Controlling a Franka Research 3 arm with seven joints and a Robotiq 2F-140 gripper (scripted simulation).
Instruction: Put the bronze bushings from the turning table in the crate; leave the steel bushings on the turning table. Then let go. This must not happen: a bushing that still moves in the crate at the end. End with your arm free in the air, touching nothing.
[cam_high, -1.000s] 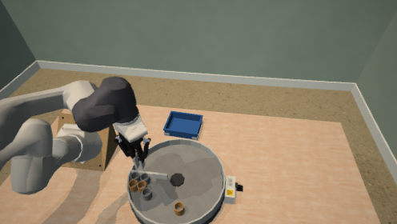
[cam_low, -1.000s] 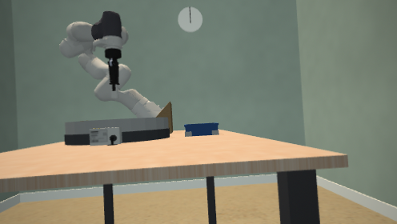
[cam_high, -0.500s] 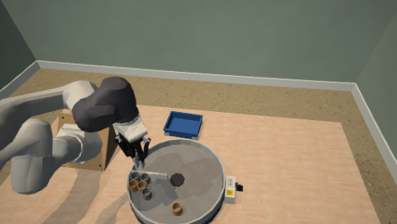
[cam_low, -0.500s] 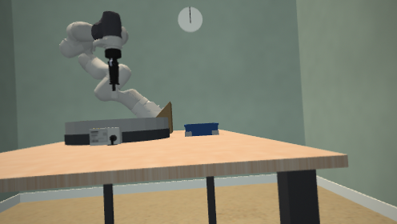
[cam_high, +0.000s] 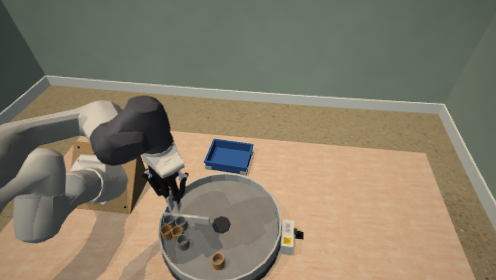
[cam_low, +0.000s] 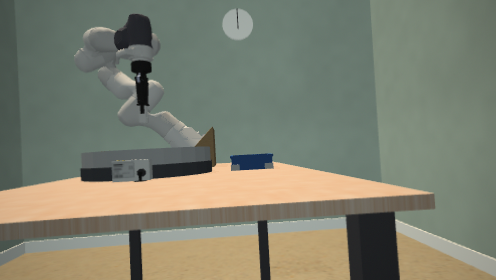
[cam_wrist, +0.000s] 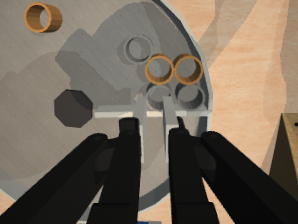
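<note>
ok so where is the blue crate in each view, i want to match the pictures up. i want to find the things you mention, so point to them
Top: the crate (cam_high: 229, 156) (cam_low: 251, 161) (cam_wrist: 149, 222) is near the middle, slightly left and low.
Exterior: just right of the middle, a little below half height.
Wrist: only a blue sliver at the bottom edge, around mid-width, most likely its rim.
Shared landmark: the turning table (cam_high: 245, 200) (cam_low: 175, 155) (cam_wrist: 27, 125), seen in all three.
</note>
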